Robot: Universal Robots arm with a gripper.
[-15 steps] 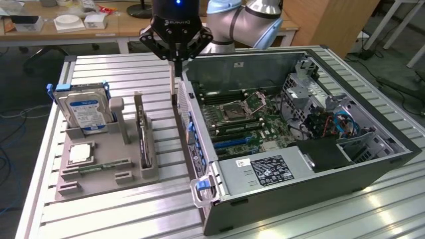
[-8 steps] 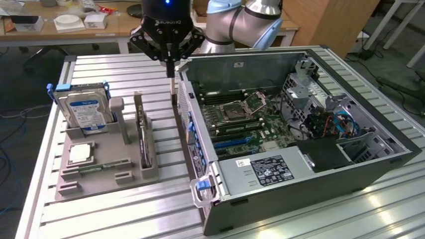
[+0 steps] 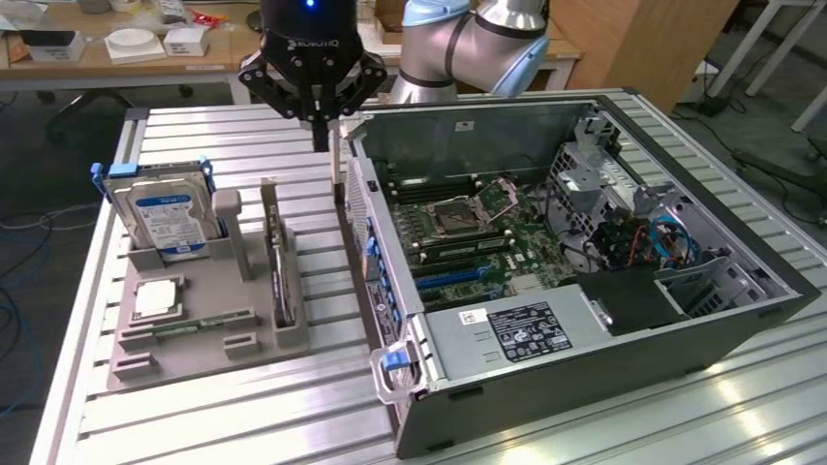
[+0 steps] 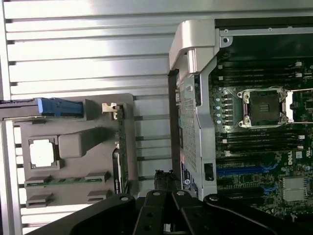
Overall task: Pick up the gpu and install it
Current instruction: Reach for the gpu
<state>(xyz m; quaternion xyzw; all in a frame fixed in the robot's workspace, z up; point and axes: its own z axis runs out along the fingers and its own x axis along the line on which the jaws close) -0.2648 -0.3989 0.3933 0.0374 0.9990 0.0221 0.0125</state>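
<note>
1x black gripper: jaws closed, nothing held, hanging over the slatted aluminium table between tray and case. 1x gpu, a thin black card, stands on edge in the grey plastic tray. Same tray: 1x silver blue-labelled hard drive, 1x square silver CPU, 1x narrow green memory stick. 1x open dark computer case.

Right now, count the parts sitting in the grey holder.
4: hard drive upright at the back, processor chip flat and memory stick on edge in front, gpu on edge nearest the computer case. None seems hidden.
</note>
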